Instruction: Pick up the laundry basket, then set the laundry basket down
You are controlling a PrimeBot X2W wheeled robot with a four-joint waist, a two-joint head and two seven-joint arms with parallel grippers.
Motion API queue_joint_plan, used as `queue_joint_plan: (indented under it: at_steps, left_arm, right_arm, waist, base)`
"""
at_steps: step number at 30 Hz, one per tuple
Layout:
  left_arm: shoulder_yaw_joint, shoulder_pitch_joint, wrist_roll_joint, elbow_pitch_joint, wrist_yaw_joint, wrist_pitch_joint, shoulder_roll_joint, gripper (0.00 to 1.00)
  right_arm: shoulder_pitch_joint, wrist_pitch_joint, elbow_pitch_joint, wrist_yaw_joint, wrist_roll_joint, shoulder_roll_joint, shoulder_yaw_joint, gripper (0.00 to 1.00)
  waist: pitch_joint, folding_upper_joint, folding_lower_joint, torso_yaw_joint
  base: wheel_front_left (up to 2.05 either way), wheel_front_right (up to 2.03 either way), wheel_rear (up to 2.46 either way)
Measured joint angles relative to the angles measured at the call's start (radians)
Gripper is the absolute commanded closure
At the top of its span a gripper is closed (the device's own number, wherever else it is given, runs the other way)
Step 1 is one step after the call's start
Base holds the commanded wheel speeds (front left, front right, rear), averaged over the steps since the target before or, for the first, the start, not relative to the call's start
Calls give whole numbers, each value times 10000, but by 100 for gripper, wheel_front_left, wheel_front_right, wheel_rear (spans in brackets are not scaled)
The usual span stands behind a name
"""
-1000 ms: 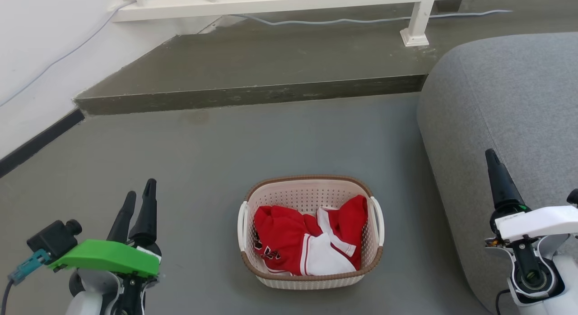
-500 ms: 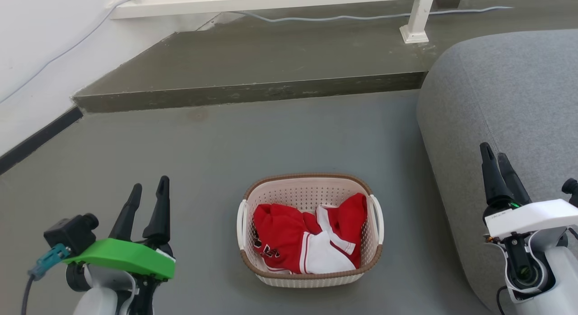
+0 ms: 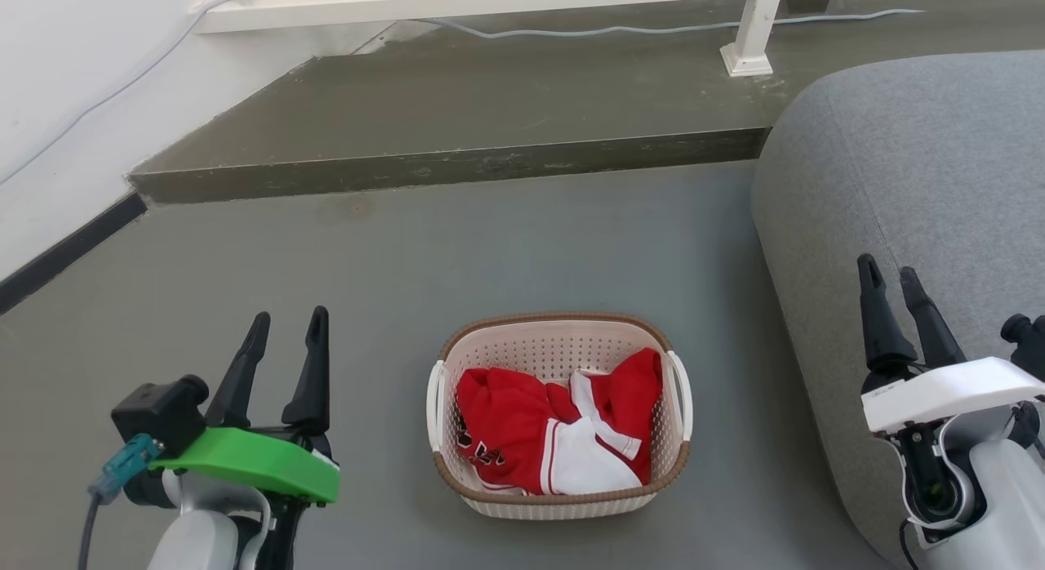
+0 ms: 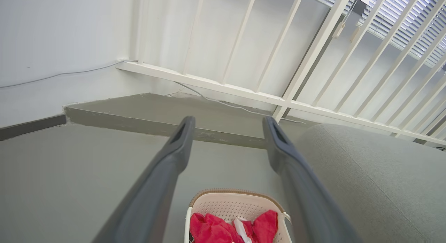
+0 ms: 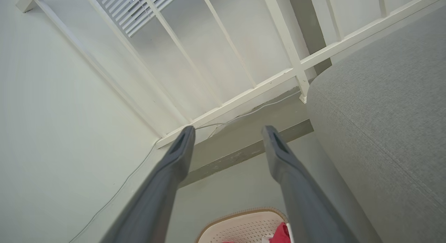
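- Two grippers are shown from the head camera: the left gripper (image 3: 290, 315) at the lower left and the right gripper (image 3: 887, 266) at the lower right.
- Both sets of dark fingers are fully open, and nothing is held between them.
- Between the two arms, the laundry basket (image 3: 555, 354) is set upright on the grey floor (image 3: 392, 260), well apart from either gripper.
- A crumpled red and white garment (image 3: 522, 431) is held inside the basket.
- A grey upholstered seat (image 3: 922, 162) is seen behind the right gripper, near the basket's right side.
- Beyond the basket, a raised step (image 3: 457, 104) and a white railing (image 3: 490, 2) are seen.
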Motion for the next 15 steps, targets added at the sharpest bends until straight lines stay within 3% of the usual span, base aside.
queue_joint_plan:
  at_steps: [15]
  left_arm:
    - [-150, -110, 1749, -198, -4, -451, -100, 0]
  right_arm:
    - [-91, -464, 94, 0, -1743, -2, 219, 0]
  waist:
    - [91, 0, 0, 14]
  base:
    - [0, 0, 0]
